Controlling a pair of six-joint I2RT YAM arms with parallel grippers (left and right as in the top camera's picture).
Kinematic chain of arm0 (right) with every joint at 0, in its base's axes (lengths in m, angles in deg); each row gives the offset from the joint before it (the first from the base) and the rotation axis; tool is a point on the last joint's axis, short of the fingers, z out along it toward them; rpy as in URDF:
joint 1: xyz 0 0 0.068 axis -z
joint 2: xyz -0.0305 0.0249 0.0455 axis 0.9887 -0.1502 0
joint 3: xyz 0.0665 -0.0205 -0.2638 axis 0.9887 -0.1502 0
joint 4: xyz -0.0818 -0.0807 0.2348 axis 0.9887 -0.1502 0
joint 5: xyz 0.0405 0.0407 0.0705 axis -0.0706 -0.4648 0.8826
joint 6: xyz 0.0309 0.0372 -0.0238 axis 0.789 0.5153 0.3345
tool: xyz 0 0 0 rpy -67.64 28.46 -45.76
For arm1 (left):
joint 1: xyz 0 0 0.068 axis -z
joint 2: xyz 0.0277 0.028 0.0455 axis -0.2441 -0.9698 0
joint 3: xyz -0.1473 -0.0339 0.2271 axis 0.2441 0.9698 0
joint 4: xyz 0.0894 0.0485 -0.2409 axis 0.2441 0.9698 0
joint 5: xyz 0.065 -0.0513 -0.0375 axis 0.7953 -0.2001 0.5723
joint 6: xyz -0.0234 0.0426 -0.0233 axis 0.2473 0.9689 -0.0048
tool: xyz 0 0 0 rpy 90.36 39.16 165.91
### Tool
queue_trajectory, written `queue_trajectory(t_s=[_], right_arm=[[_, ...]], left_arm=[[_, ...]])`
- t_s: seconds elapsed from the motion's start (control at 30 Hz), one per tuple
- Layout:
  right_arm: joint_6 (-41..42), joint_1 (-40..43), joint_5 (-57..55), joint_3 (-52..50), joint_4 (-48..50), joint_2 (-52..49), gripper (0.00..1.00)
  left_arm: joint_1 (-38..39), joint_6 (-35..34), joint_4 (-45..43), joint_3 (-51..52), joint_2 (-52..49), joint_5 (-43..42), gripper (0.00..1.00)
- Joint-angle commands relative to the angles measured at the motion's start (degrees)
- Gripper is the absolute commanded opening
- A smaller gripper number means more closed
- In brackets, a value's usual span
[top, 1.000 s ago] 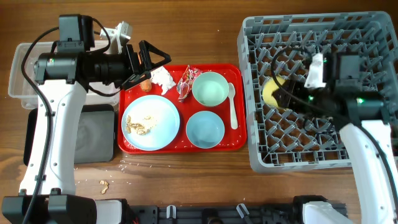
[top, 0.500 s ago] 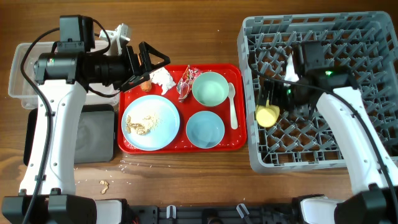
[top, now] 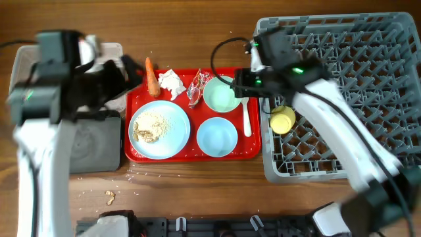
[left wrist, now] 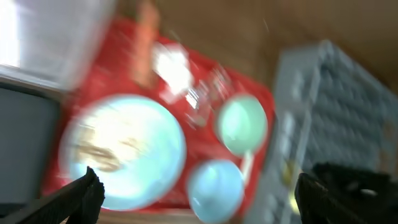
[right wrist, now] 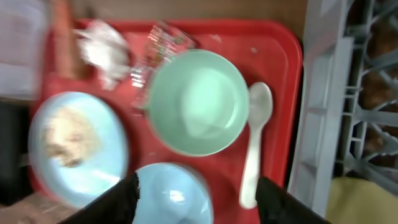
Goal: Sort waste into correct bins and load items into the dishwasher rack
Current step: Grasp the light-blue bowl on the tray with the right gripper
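Overhead view of a wooden table (top: 197,33) with a red tray (top: 258,148) in the middle. On the tray's near left, a plate (top: 172,135) holds a heap of crumbs (top: 150,126). A blue bowl (top: 217,137) sits just right of the plate, and a green bowl (top: 222,95) sits behind the blue one. A spoon (top: 246,113) lies along the tray's right edge, its bowl end pointing away from the robot. Along the tray's far side, from left to right, lie a carrot (top: 151,76), a tissue (top: 172,82) and a wrapper (top: 196,87). The carrot's tip pokes out over the far rim. The wrapper is just beside the green bowl.

The rack (top: 316,174) fills the right side of the table, just beside the red tray. The cup (top: 283,120) lies inside it against the left wall, about midway along. Whether it stands upright cannot be told.

At the far left is the tub (top: 23,58), with the black tray (top: 89,148) in front of it, just beside the red tray. A few more crumbs (top: 110,196) lie on the table in front of the black tray.

The left arm is blurred and hangs over the tub and the black tray. The left gripper (left wrist: 199,183) shows two fingers spread wide with nothing between them, looking down on the red tray. The right gripper (right wrist: 198,193) hangs above the green bowl and the spoon, its fingers wide apart and empty.
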Motion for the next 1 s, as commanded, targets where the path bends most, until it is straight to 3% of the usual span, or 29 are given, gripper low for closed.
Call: queue_trajectory(t_s=[0.0, 0.23, 0.27, 0.3, 0.33, 0.5, 0.67, 0.73, 0.83, 0.97], right_arm=[[2.4, -0.4, -5.2, 0.1, 2.6, -9.9, 0.44], [5.4, -0.4, -7.8, 0.1, 8.2, -21.4, 0.34], [5.3, -0.4, -7.4, 0.1, 8.2, -22.2, 0.28], [5.4, -0.4, -7.1, 0.1, 7.8, -22.4, 0.09], [5.3, -0.4, -7.2, 0.2, 7.4, -22.4, 0.04], [5.0, -0.4, -7.3, 0.7, 5.9, -16.5, 0.04], [0.6, -0.3, -12.5, 0.7, 5.3, -3.1, 0.05], [-2.7, -0.3, -19.4, 0.7, 4.9, 2.4, 0.04], [-2.8, 0.0, -38.9, 0.7, 3.6, 9.6, 0.04], [-2.5, 5.3, -61.7, 0.7, 0.3, 11.6, 0.04]], left_arm=[[-2.7, -4.0, 0.0, -1.9, 7.6, 15.8, 1.00], [-3.0, -3.8, 0.0, -1.9, 11.2, 17.2, 1.00], [-3.0, -3.8, 0.0, -1.9, 11.2, 17.2, 1.00], [-3.0, -3.8, 0.0, -1.9, 11.1, 17.2, 1.00], [-3.0, -3.8, 0.0, -1.9, 11.0, 17.2, 1.00], [-3.0, -3.8, 0.0, -1.9, 10.8, 17.2, 1.00], [-3.0, -3.8, 0.0, -1.9, 10.8, 17.2, 1.00], [-3.0, -3.8, 0.0, -1.9, 10.8, 17.2, 1.00], [-3.0, -3.8, 0.0, -1.9, 10.8, 17.2, 1.00], [-3.0, -3.8, 0.0, -1.9, 10.8, 17.2, 1.00]])
